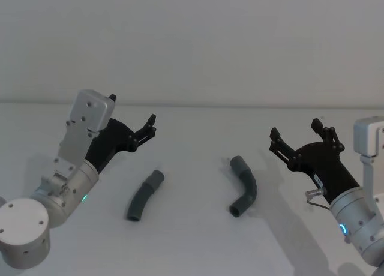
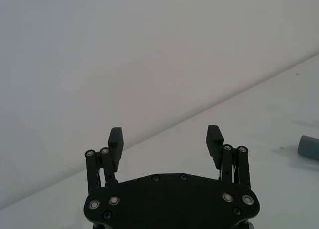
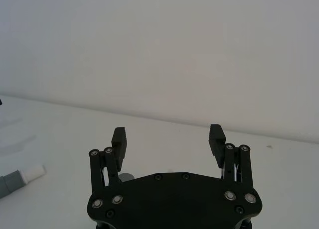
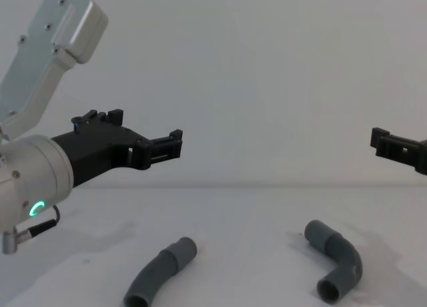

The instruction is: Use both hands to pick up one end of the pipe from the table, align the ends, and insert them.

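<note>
Head view: the elbow pipe (image 1: 245,186) lies flat on the white surface (image 1: 192,246). The curved pipe (image 1: 144,196) lies well apart to the left of the elbow pipe. The left gripper (image 1: 131,111) hangs in the air far to the left of the elbow pipe, jaws apart and holding nothing. The right gripper (image 1: 297,131) hangs to the right of the elbow pipe, jaws also apart and empty. Behind the elbow pipe the surface meets a plain pale wall (image 1: 192,42).

Left wrist view: the jaws stand wide apart above the surface. A grey pipe end (image 2: 310,147) lies at the edge; I cannot tell which pipe it belongs to.

Right wrist view: the jaws stand wide apart. A grey cuff (image 3: 12,183) with a white tip (image 3: 35,172) lies on the surface.

Chest view: both grippers are higher than the elbow pipe, one on each side of it
</note>
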Controlling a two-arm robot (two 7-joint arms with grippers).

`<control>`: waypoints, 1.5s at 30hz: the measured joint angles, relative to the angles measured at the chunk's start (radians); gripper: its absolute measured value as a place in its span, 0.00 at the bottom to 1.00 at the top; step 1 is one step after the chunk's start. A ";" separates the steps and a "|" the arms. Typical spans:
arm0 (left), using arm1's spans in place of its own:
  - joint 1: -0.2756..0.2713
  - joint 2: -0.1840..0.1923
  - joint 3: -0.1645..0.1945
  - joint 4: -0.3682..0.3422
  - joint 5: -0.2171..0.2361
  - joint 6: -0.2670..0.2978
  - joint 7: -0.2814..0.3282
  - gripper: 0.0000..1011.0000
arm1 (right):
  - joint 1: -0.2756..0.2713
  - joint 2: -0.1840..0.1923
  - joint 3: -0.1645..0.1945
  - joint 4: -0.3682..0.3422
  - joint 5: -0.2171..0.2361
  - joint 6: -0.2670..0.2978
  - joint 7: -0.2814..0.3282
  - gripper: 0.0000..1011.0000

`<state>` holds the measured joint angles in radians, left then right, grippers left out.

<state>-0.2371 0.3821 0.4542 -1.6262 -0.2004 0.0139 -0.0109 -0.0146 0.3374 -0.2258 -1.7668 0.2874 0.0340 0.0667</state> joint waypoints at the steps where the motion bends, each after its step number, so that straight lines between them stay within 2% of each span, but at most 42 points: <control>1: 0.000 0.000 0.000 0.000 0.000 0.000 0.000 0.99 | 0.000 0.000 0.000 0.000 0.000 0.000 0.000 0.99; 40: 0.000 0.000 0.000 0.000 0.000 0.000 -0.001 0.99 | 0.000 0.000 0.000 0.000 0.000 0.000 0.000 0.99; 45: 0.005 0.007 -0.007 -0.010 -0.013 0.011 -0.017 0.99 | 0.000 0.000 0.000 0.000 0.000 0.000 0.000 0.99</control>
<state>-0.2324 0.3889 0.4474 -1.6358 -0.2134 0.0253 -0.0284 -0.0146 0.3375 -0.2258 -1.7668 0.2874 0.0340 0.0668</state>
